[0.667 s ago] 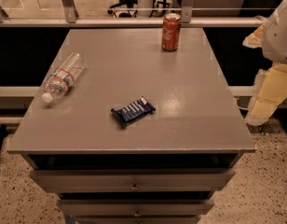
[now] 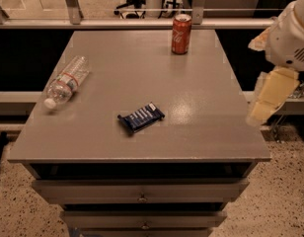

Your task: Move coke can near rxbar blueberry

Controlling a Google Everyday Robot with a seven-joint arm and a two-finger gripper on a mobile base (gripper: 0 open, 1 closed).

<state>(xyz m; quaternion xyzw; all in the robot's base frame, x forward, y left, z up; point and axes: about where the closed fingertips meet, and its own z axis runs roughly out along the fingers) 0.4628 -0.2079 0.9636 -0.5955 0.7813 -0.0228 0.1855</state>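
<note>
The coke can [image 2: 181, 33], red with white script and a silver top, stands upright at the far edge of the grey table [image 2: 201, 83], right of centre. The rxbar blueberry [image 2: 141, 117], a dark blue wrapper with white lettering, lies flat near the table's front middle. My gripper [image 2: 270, 95], cream coloured below a white arm housing, hangs off the table's right edge. It is well to the right of the bar, nearer me than the can, and touches neither.
A clear plastic water bottle [image 2: 65, 82] with a red-edged label lies on its side at the table's left. The table tops a drawer cabinet [image 2: 142, 196]. A metal rail [image 2: 117, 22] runs behind the far edge.
My gripper has shifted slightly left, toward the table's right edge. The can, bar and bottle have not moved.
</note>
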